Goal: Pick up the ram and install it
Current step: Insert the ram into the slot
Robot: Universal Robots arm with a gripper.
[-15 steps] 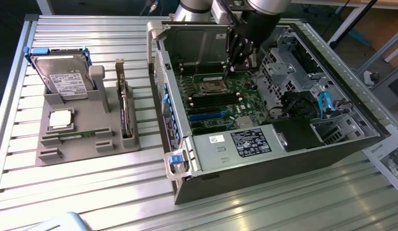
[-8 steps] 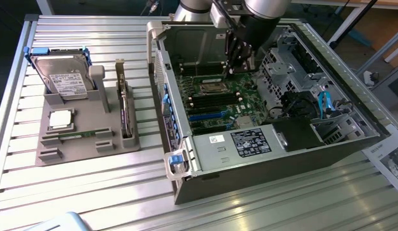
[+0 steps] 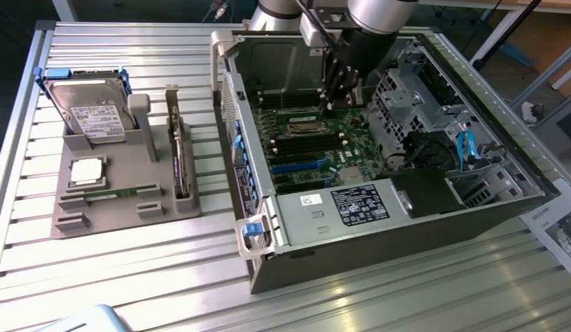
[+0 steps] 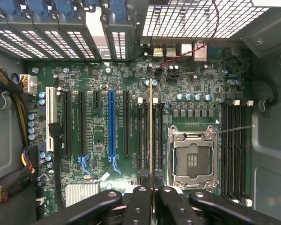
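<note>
**While the gripper (image 4: 152, 201) reaches into the case, the ram (image 4: 151, 126) sits pinched between its fingers**

As we look down from the wrist, we find the gripper nearly closed, its black fingers (image 4: 139, 206) clamped on the ram. We see the ram edge-on, as a thin pale line running out from between them. The stick lies in line with a bank of dark memory slots (image 4: 143, 136) on the green motherboard (image 4: 84, 75), between the blue slot (image 4: 111, 126) and the open processor socket (image 4: 193, 159). We cannot tell whether its lower edge touches a slot.

From the exterior view, the gripper (image 3: 329, 104) hangs upright inside the open computer case (image 3: 378, 252), toward the far end. It is low over the motherboard and just on the near side of the processor socket.

On the exterior view's left, apart from the case, a gray holder (image 3: 128, 200) rests on the slatted table (image 3: 128, 277). The holder carries a hard drive (image 3: 94, 114) leaning at its far end and a square silver chip (image 3: 86, 171) lying flat nearer to us. A dark expansion card (image 3: 180, 162) stands on edge along the side of the holder that faces the case.
</note>
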